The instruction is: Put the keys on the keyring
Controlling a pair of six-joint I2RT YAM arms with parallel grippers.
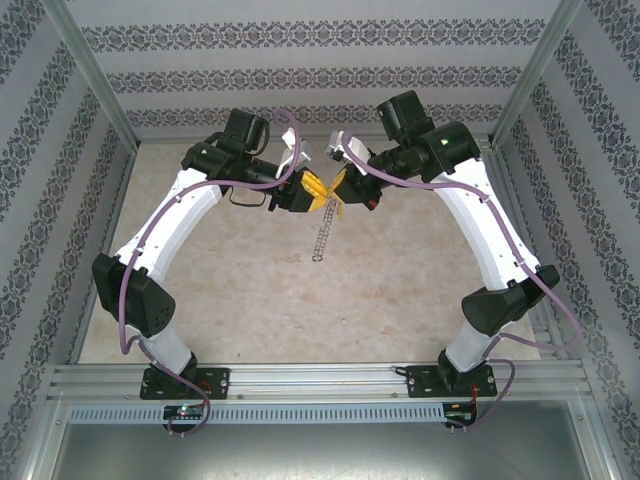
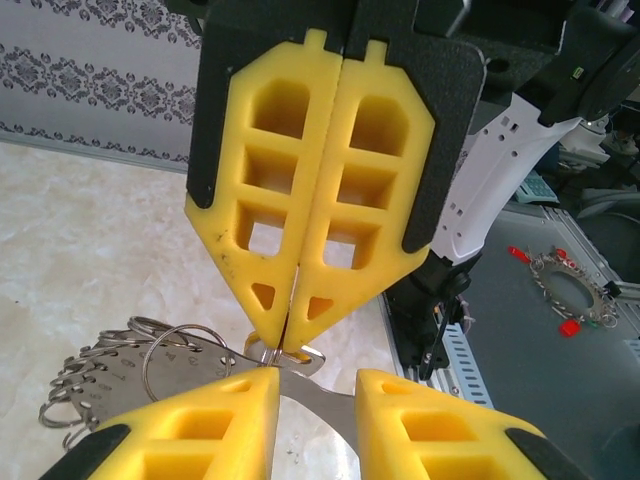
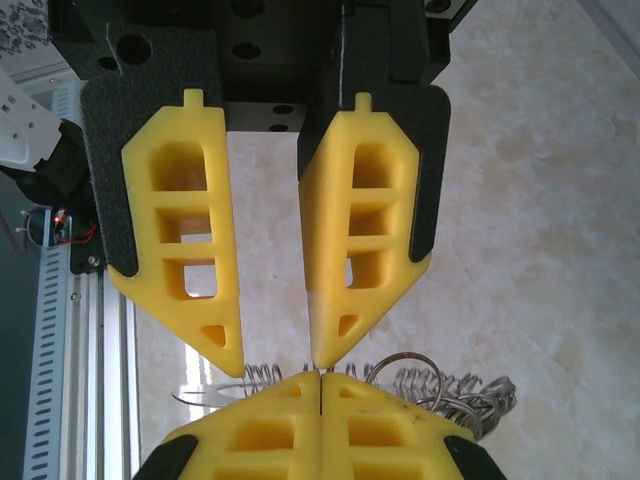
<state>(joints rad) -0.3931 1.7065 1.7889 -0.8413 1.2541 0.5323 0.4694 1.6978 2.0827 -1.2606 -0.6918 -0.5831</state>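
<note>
Two white-shelled arms, the left arm (image 1: 170,215) and the right arm (image 1: 480,220), arch inward over a pale, mottled, stone-look table (image 1: 250,300) and meet nose to nose above its far half.

Take the right gripper (image 2: 287,345) as the mark. Bare tabletop lies on every side of it. The patterned walls and the aluminium frame posts stand well apart from it, so there is open room all round the meeting point.

Its fingers carry blocky yellow pads (image 2: 222,245) of matte plastic, moulded with square windows and tapering to blunt wedge tips, each backed by a grainy black plate. The two pads are pressed flat together along their whole length. At the very tips they nip a thin wire loop of the keyring (image 1: 321,238).

From that pinch the keyring hangs below the right gripper as a stiff, flat, curved metal plate with small wire rings along its edge. Whether its lower end reaches the table cannot be told.

The left gripper (image 3: 278,360) faces the right gripper tip to tip, with its own pads standing partly apart. The keyring's flat plate bridges that gap just under the right gripper's tips. Whether the left pads clamp it cannot be told.
</note>
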